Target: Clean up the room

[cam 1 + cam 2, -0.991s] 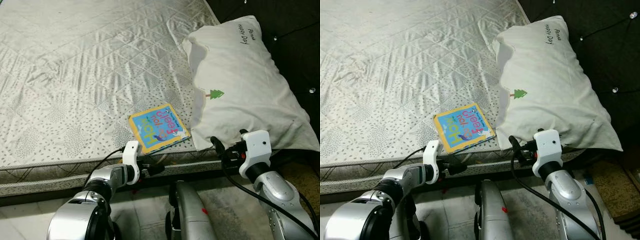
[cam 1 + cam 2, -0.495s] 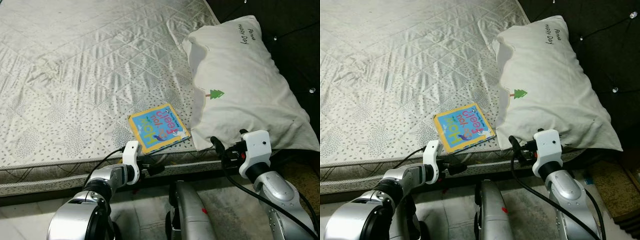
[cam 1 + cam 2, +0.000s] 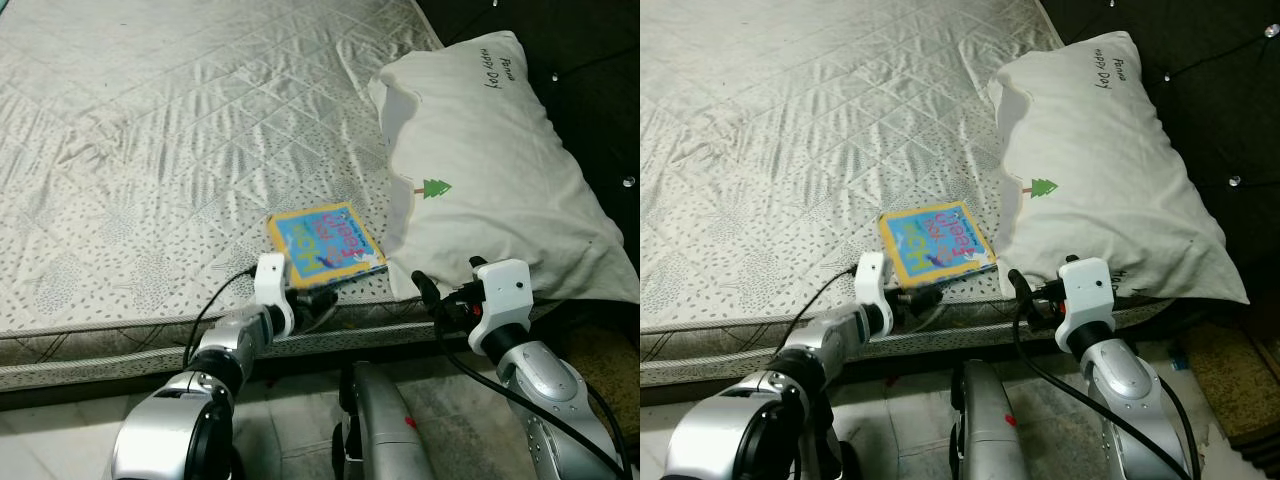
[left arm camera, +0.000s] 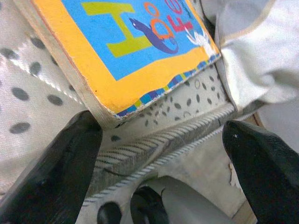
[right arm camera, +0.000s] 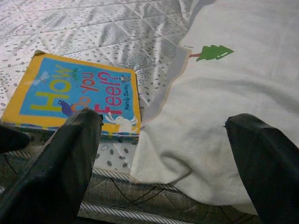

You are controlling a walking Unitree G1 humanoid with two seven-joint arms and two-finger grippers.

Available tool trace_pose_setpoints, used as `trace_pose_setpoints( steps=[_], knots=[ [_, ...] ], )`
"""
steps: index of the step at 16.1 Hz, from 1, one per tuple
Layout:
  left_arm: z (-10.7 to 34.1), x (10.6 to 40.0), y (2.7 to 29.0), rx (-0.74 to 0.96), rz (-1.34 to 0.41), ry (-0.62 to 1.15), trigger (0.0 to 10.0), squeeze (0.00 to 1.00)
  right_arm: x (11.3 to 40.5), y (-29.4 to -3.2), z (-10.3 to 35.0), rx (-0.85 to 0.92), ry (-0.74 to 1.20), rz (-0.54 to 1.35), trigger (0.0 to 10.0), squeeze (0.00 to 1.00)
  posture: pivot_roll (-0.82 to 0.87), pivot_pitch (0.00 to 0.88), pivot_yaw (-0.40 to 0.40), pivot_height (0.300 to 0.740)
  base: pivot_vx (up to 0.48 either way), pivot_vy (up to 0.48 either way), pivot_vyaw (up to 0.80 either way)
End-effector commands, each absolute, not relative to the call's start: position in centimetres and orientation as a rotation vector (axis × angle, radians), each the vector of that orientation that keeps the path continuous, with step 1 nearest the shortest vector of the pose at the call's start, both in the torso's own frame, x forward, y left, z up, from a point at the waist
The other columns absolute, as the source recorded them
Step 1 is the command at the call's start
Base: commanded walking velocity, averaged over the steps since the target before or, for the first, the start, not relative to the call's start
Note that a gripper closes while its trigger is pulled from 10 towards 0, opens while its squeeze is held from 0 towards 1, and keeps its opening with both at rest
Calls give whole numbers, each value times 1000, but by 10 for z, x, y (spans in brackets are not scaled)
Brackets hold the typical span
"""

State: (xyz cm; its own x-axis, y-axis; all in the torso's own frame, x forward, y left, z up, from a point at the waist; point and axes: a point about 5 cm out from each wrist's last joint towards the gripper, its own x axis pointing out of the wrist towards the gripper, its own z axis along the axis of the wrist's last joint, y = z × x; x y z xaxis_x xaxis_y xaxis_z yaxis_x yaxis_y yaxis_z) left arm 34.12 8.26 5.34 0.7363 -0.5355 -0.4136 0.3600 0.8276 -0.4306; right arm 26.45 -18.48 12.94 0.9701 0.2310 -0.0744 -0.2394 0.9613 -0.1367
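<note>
One wide mattress with a pale quilted, speckled cover (image 3: 150, 150) takes up most of the room ahead, with a corded seam running along its near edge and a light tiled floor (image 3: 60, 440) below it. A dark padded headboard (image 3: 590, 90) rises on the robot's right. A large white pillow printed with a small green tree (image 3: 490, 180) lies against that headboard, its lower corner reaching the mattress edge just beside the book. The thick square board book with a yellow border and blue cover (image 3: 325, 246) lies flat near the mattress's near edge, its lettering reading "How do you Feel?". The left gripper (image 3: 312, 308) sits at the book's near corner, fingers spread wide with one fingertip (image 4: 70, 154) close against the book's edge, gripping nothing. The right gripper (image 3: 432, 297) hovers before the pillow's corner, fingers wide apart and empty.
</note>
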Motion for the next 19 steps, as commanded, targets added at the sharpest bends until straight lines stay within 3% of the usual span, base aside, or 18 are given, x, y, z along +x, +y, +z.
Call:
trace_pose_setpoints(
  steps=[1, 7, 16, 19],
  knots=[
    [51, 340, 81, -336, -491, 561, 10000, 0, 263, -188, 125, -148, 77, 226, 10000, 0, -317, 202, -61, 586, 0, 0, 0],
    [47, 337, 77, -338, -487, 557, 10000, 0, 264, -189, 126, -152, 71, 225, 10000, 0, -318, 198, -61, 586, 0, 0, 0],
    [49, 343, 100, -321, -347, 519, 10000, 0, 266, -190, 124, -155, 69, 220, 10000, 0, -307, 179, -56, 586, 0, 0, 0],
    [57, 344, 76, -318, -460, 487, 10000, 0, 267, -187, 125, -153, 64, 225, 10000, 0, -311, 177, -56, 586, 0, 0, 0]
  ],
)
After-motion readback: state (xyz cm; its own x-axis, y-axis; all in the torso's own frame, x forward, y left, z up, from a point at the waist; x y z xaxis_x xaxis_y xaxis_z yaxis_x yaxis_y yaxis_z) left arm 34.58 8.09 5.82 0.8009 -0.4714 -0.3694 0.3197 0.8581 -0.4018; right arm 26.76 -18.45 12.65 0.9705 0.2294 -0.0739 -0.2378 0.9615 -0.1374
